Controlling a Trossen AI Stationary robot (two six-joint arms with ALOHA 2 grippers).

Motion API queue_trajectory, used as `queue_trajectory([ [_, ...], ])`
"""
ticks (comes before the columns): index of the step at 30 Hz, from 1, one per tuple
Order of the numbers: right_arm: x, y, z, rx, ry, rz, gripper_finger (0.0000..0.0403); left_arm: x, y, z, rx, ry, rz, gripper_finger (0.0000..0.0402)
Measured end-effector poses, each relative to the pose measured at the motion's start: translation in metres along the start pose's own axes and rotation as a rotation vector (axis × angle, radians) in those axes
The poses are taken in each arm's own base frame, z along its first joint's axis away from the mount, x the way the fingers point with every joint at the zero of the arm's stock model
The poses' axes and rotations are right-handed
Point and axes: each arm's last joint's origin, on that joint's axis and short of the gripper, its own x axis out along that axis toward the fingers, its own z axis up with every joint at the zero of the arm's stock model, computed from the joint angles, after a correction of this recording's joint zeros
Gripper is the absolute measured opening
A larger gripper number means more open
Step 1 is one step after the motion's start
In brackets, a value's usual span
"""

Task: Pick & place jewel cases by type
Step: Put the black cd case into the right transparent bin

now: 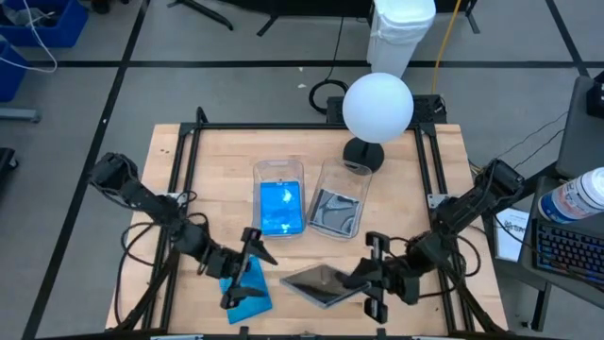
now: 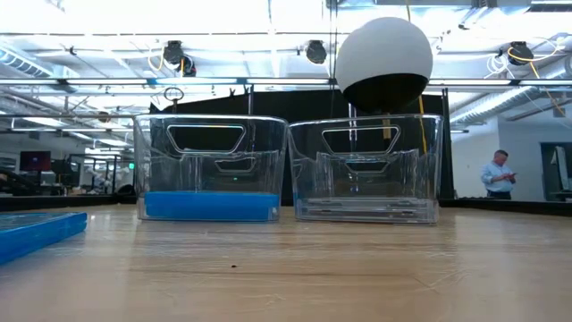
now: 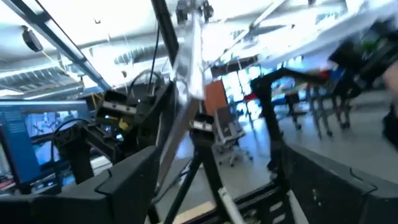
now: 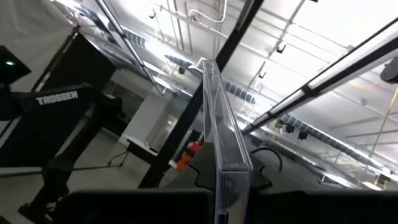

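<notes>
Left gripper: my left gripper [image 1: 247,269] is raised well above the near-left of the wooden table [image 1: 434,170], fingers spread wide apart and clamped on nothing.
Blue case on table: a bright translucent blue flat square jewel case [image 1: 247,286] lies flat on the wood well below my left fingers; no fingertip touches it. In the low view its edge [image 2: 36,234] rests on the table at the left.
Right gripper: my right gripper [image 1: 370,274] is at the near-right, fingers closed together on a clear/dark grey flat square jewel case [image 1: 320,283].
Clear case: it sticks out from my right fingers toward the table's middle, near the front edge; my right wrist view shows its thin clear edge [image 4: 222,140] rising between the fingers.
Left tub: a clear rectangular plastic tub [image 1: 280,200] at mid-table holds blue cases along its bottom [image 2: 210,206].
Right tub: a second clear rectangular plastic tub [image 1: 338,200] just beside it holds dark grey cases.
Behind tubs: a white ball lamp on a black base [image 1: 377,107].
</notes>
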Motion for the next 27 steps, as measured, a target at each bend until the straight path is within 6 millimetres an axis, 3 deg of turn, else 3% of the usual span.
queue_trajectory([
  [6, 0.007, -0.014, -0.013, -0.026, -0.008, -0.007, 0.0008, 0.016, 0.006, 0.004, 0.096, 0.044, 0.057, 0.0321],
  [18, 0.012, -0.024, -0.033, 0.012, 0.065, 0.033, 0.0008, 0.024, 0.025, 0.007, 0.167, 0.048, 0.14, 0.026],
  [23, 0.013, -0.028, -0.036, 0.006, 0.073, 0.025, 0.0008, 0.025, 0.03, 0.002, 0.162, 0.08, 0.144, 0.0205],
  [27, 0.013, -0.027, -0.037, 0.0, 0.08, 0.026, 0.0008, 0.025, 0.034, -0.001, 0.154, 0.098, 0.151, 0.0131],
])
